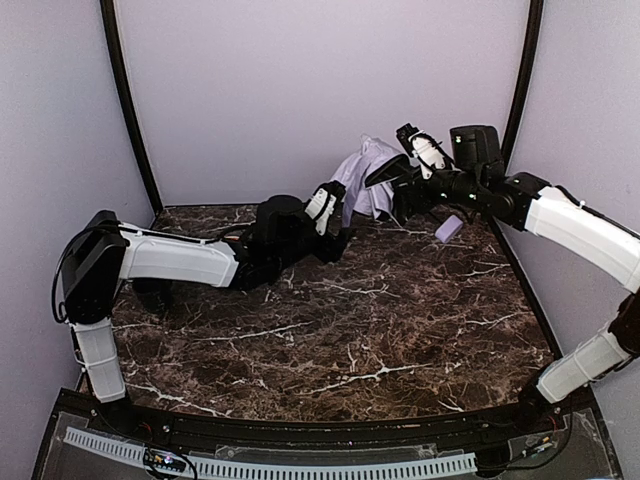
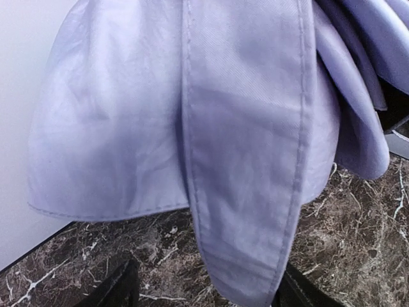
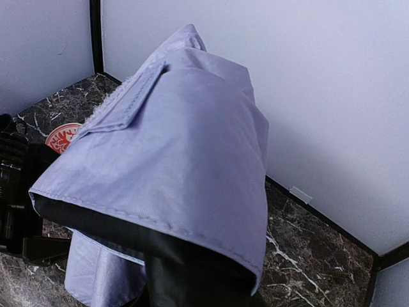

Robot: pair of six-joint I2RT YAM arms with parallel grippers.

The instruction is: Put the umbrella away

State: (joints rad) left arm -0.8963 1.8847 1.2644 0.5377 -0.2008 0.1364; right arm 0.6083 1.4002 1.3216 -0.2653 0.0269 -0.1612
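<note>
At the back of the bench (image 1: 380,330), the right fingers (image 1: 388,173) hold the umbrella (image 1: 362,165) up. The left fingers (image 2: 118,289) are open, with its cloth between them.

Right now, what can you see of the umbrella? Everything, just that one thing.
The umbrella is collapsed but loose. Its pale lavender, woven-looking fabric has stitched hems and a black underside, with a fuzzy fastening tab on top. It is held above the table near the back wall, bunched over the right gripper that grips it. Folds droop between the fingers of the open left gripper; I cannot tell whether they touch. Its small lavender handle sits low to the right.
</note>
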